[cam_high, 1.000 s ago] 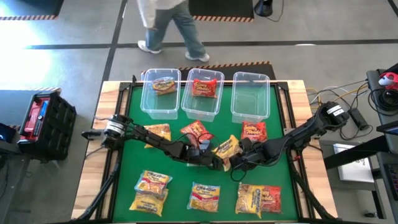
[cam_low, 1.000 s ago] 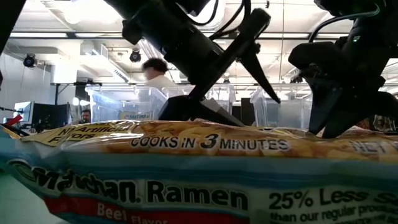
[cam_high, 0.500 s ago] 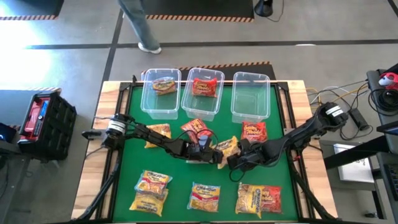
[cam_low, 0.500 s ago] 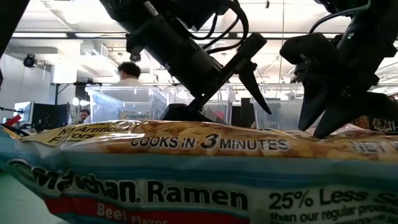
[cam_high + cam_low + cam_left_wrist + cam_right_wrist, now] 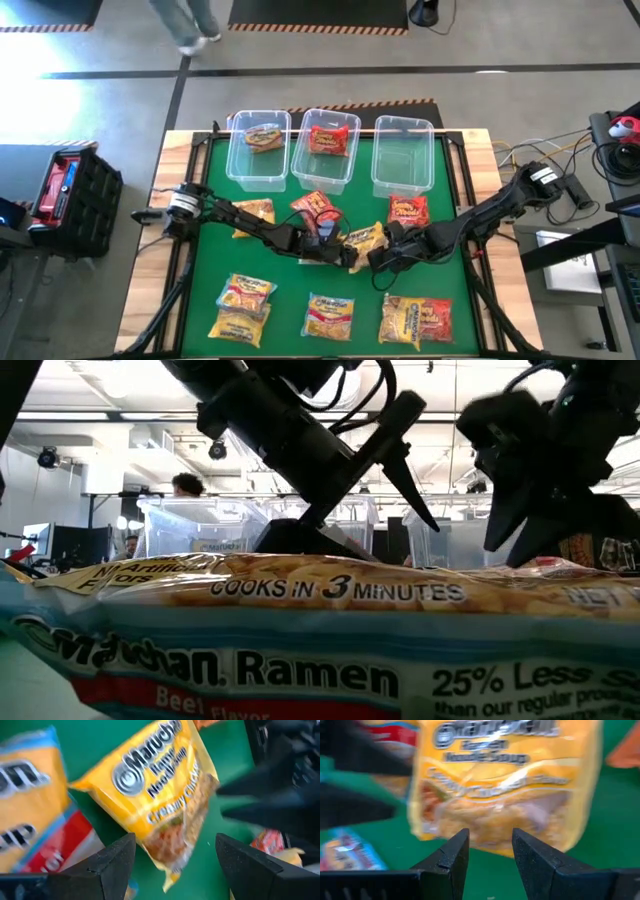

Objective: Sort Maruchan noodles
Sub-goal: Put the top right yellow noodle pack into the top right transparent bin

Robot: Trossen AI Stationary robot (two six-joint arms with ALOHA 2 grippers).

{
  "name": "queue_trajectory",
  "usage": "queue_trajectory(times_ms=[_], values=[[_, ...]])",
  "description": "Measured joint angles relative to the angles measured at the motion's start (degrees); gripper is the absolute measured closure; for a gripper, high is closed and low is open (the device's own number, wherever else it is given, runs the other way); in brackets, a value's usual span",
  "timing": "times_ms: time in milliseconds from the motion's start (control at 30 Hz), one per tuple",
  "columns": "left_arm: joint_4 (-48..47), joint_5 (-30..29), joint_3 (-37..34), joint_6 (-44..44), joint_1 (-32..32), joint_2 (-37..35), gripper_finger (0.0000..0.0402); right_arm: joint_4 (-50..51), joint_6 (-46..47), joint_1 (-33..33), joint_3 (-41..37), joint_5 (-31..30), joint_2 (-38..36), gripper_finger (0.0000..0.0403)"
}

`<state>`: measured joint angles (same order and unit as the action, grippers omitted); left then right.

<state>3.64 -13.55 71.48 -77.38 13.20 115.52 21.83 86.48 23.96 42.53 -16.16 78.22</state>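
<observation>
Robotics lab or open workshop floor. Polished grey concrete floor (image 5: pixel 90 100) with black-and-orange hazard-striped mats (image 5: pixel 300 26) well beyond the grippers. Wood-edged green-topped work table (image 5: pixel 180 150); black-and-red equipment crate (image 5: pixel 70 188) beside it. Cables and electronics (image 5: pixel 585 170) (right side). Low view: exposed white ceiling with ducts (image 5: pixel 120 420), monitors (image 5: pixel 75 545).

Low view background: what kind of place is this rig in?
Likely an open-plan lab or industrial workspace, not a home. Exposed ceiling ducts, hazard-striped floor tape beyond the table, and a person walking past on a bare concrete floor.
</observation>
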Motion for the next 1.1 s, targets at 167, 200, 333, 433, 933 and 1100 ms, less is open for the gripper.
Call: queue_trajectory(times_ms=[167, 200, 333, 433, 933, 1100], values=[[0.9, 1.2, 0.0, -0.3, 0.8, -0.1, 0.0145, 5.2, 0.4, 0.0, -0.4, -0.3, 0.5, 0.0264], [1.3, 1.3, 0.0, -0.3, 0.8, -0.1, 0.0145, 5.8, 0.5, 0.0, -0.8, -0.3, 0.8, 0.0264], [4.1, 1.6, 0.0, -0.3, 1.2, -0.2, 0.0145, 5.0, 0.5, 0.0, -2.0, -0.4, 1.9, 0.0264], [4.0, 1.7, 0.4, -0.4, 1.5, -0.2, 0.0145, 4.8, 0.5, 0.0, -2.3, -0.4, 2.8, 0.0264], [4.1, -1.9, 1.9, -8.0, 4.0, 2.7, 0.0145, 10.1, -1.8, 0.0, -3.5, 1.0, 3.4, 0.0264], [4.1, -2.5, 1.9, -10.1, 5.0, 2.7, 0.0145, 9.3, -1.8, 0.1, -5.0, 1.3, 3.3, 0.0264]])
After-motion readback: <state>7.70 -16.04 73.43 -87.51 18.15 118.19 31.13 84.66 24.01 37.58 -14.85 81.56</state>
